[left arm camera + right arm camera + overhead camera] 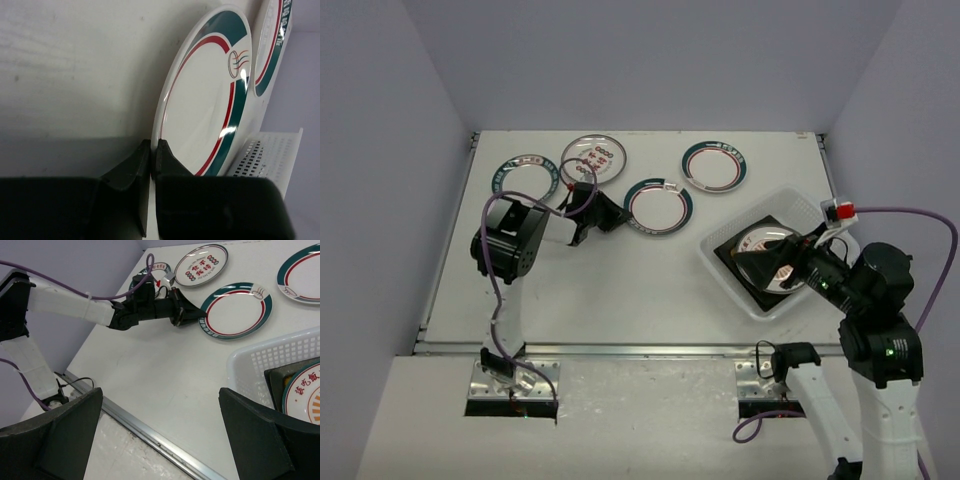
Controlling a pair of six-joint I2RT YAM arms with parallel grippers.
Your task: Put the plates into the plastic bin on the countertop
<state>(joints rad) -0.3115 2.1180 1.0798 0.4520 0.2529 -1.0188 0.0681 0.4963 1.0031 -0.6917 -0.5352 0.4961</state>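
Observation:
My left gripper (613, 212) is shut on the near rim of a round white plate with a teal-red rim (658, 207); in the left wrist view the fingertips (162, 150) pinch that plate (205, 115) by its edge. The plastic bin (795, 205) stands at the right and holds a dark square plate (732, 262) with a round white orange-motif plate (767, 247) on it. My right gripper (778, 268) hovers over the bin, open and empty (160, 435). Three more round plates lie on the countertop (620, 290): two teal-rimmed ones (525, 178) (714, 165) and a red-motif one (593, 158).
The right wrist view shows the left arm (140, 307), the held plate (235, 310), the bin's gridded wall (260, 360) and the countertop's metal front edge (150, 432). Grey walls enclose the table on three sides.

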